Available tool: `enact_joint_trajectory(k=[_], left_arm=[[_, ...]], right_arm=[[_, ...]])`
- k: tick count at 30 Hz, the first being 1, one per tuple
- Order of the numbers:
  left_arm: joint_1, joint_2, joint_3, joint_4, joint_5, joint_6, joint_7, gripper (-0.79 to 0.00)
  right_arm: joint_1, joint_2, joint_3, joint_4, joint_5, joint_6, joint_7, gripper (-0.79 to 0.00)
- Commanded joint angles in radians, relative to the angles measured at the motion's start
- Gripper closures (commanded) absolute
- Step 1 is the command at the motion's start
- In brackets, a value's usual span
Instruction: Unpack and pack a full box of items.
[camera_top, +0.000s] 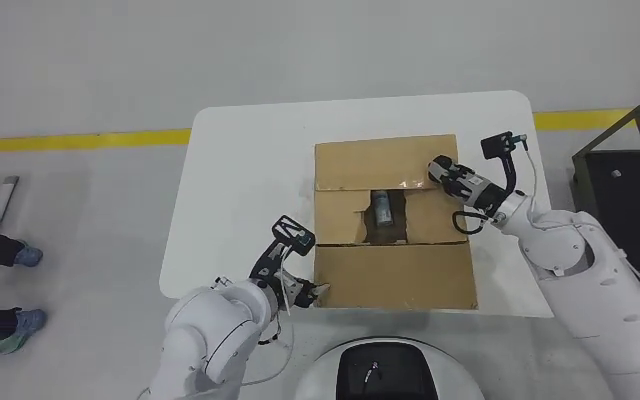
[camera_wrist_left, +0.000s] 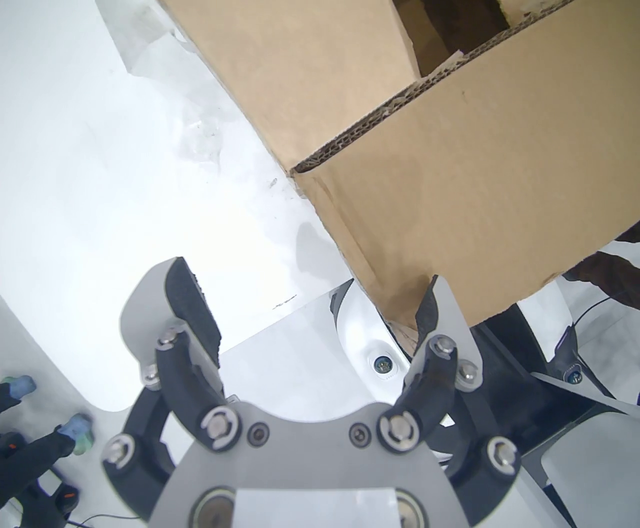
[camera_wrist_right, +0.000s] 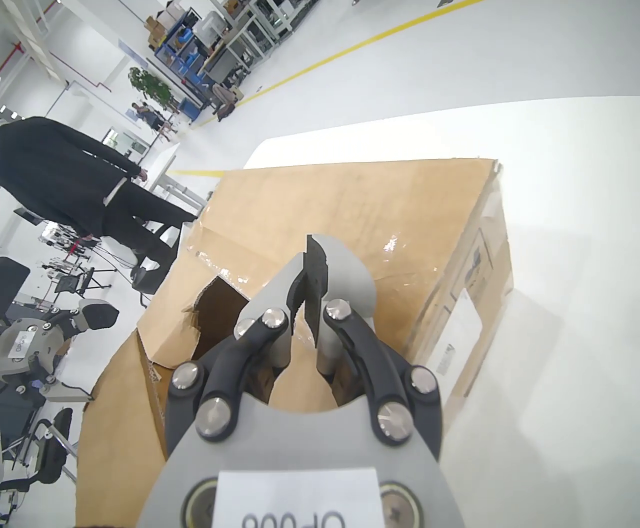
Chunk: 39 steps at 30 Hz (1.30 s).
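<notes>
Top view: cardboard box (camera_top: 395, 275) sits mid-counter (camera_top: 250, 190), flaps mostly folded in. A ragged gap at the centre seam shows a bottle-like item (camera_top: 382, 208) inside. Left end effector (camera_top: 305, 292) is at the box's near-left corner. Right end effector (camera_top: 437, 168) is over the box top near its right edge; can't tell if it touches.

Left wrist view: left end effector (camera_wrist_left: 307, 277) is spread wide w/ nothing between its fingers. One finger (camera_wrist_left: 435, 305) is right at the box (camera_wrist_left: 450, 175) corner, the other out over the bare counter (camera_wrist_left: 100, 175).

Right wrist view: right end effector (camera_wrist_right: 312, 260) has its fingers pressed together, gripping nothing, above the box (camera_wrist_right: 350, 210) top. Torn opening (camera_wrist_right: 220, 310) lies to the left of it. Counter (camera_wrist_right: 550, 200) is alongside.
</notes>
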Motion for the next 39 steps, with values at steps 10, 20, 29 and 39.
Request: enact_joint_trajectory(k=[10, 20, 29, 39], left_arm=[[-0.029, -0.004, 0.081, -0.024, -0.052, 0.04, 0.056, -0.785], [-0.096, -0.005, 0.072, -0.073, -0.099, 0.096, 0.081, -0.785], [-0.188, -0.004, 0.098, -0.02, -0.07, 0.084, 0.064, -0.785], [-0.074, 0.017, 0.003, -0.064, 0.059, 0.122, 0.029, -0.785]], right_arm=[[-0.004, 0.004, 0.006, -0.012, -0.007, -0.007, 0.005, 0.0], [-0.002, 0.01, 0.037, -0.049, 0.011, -0.013, 0.013, 0.0], [0.013, 0.015, 0.061, -0.083, 0.023, -0.006, 0.021, 0.0], [-0.001, 0.017, 0.051, -0.052, 0.01, -0.012, 0.014, 0.0]])
